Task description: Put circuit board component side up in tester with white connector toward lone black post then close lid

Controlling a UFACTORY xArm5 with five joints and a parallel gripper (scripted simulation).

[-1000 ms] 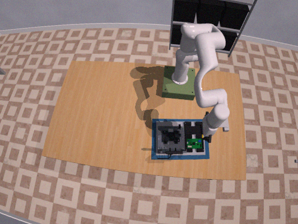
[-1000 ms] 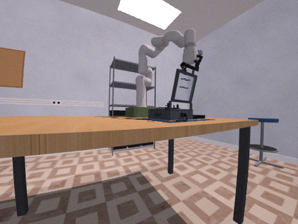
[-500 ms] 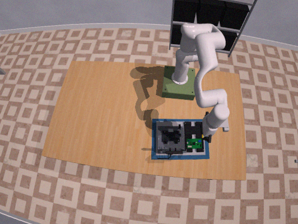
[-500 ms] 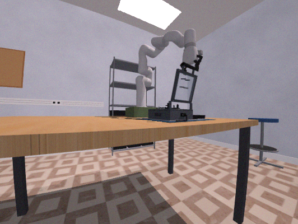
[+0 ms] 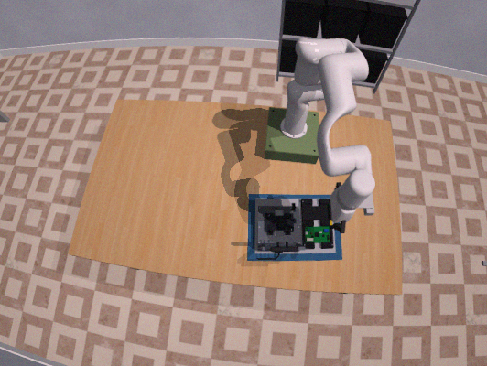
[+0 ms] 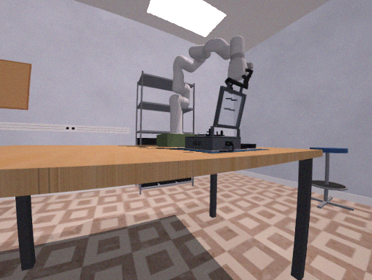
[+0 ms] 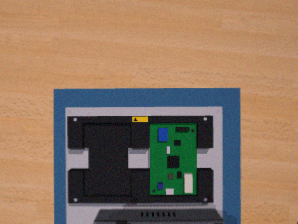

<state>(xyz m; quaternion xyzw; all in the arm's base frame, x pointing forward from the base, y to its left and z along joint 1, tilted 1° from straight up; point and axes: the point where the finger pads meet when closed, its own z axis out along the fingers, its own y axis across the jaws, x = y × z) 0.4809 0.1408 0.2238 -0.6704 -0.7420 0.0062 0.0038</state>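
Circuit board [image 7: 173,159] waits in the black tray [image 7: 107,160] as my gripper [image 5: 339,225] hangs above it, jaws wide apart and holding nothing.

Board lies flat, parts facing up, in the tray's right-hand half as my wrist view shows it, on a blue mat [image 7: 59,150] on the wooden table [image 5: 160,183]. Beside the tray stands the grey tester [image 5: 275,224], its lid [image 6: 229,106] raised nearly upright. My arm [image 5: 339,114] reaches from its green base [image 5: 293,144].
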